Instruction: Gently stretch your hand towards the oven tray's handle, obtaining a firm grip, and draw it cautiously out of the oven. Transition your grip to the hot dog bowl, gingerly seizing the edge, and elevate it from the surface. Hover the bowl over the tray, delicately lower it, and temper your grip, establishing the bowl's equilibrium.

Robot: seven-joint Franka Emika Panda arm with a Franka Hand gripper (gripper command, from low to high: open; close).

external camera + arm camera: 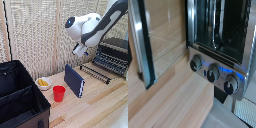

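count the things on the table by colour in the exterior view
black or dark grey: 2, the oven, the fabric case
red: 1, the cup
white: 1, the bowl
dark blue: 1, an upright flat board
total: 5

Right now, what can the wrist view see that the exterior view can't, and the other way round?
Only the wrist view shows the oven's three knobs up close. Only the exterior view shows the arm, the hot dog bowl, the red cup, the upright blue board and the black case. Both show the oven and the wooden table.
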